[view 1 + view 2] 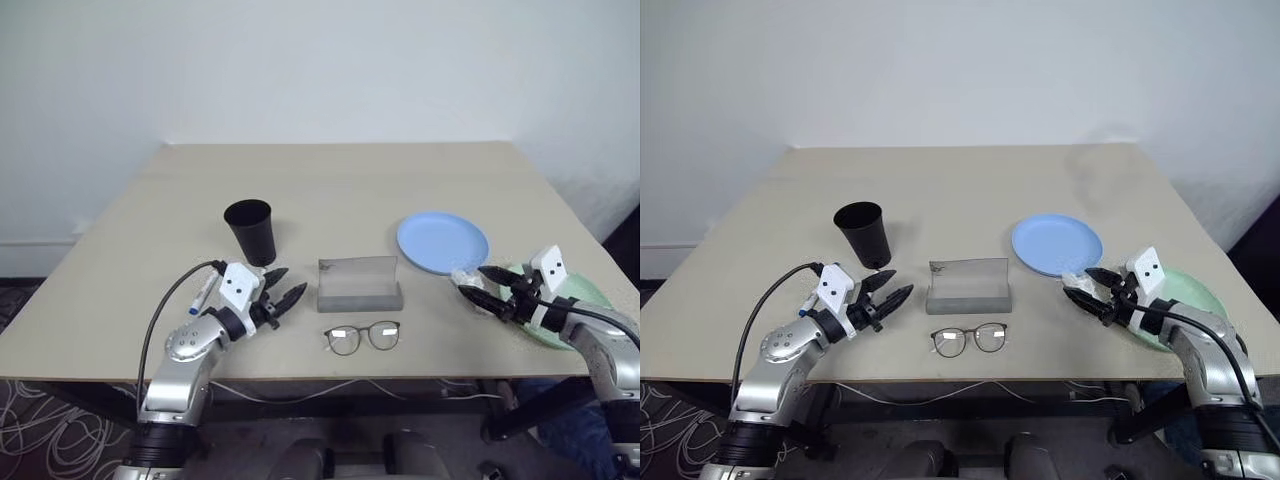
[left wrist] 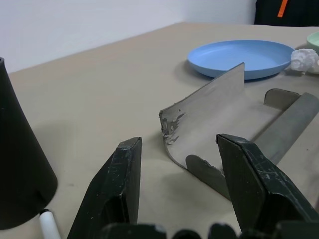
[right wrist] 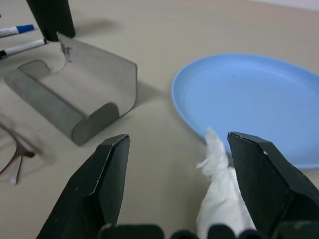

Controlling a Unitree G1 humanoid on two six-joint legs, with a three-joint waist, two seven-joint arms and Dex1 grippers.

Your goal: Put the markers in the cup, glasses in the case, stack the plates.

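nothing of the task looks done yet. the black tapered plastic cup (image 1: 250, 230) stands empty-looking on the beige bench (image 1: 340, 185), a white-barrelled, blue-capped marker (image 1: 201, 296) lying beside it; the right wrist view shows two. the thin dark wire-framed glasses (image 1: 362, 336) lie just in front of the open grey hinged case (image 1: 359, 284). the light blue round plate (image 1: 442, 242) and mint green plate (image 1: 1195, 300) sit apart, unstacked. the left end effector (image 1: 282, 296) and right end effector (image 1: 478, 288) are both spread and empty, the right one over a crumpled white tissue (image 3: 219, 199). the green plate is largely hidden behind the right arm, and the cup's inside cannot be seen.
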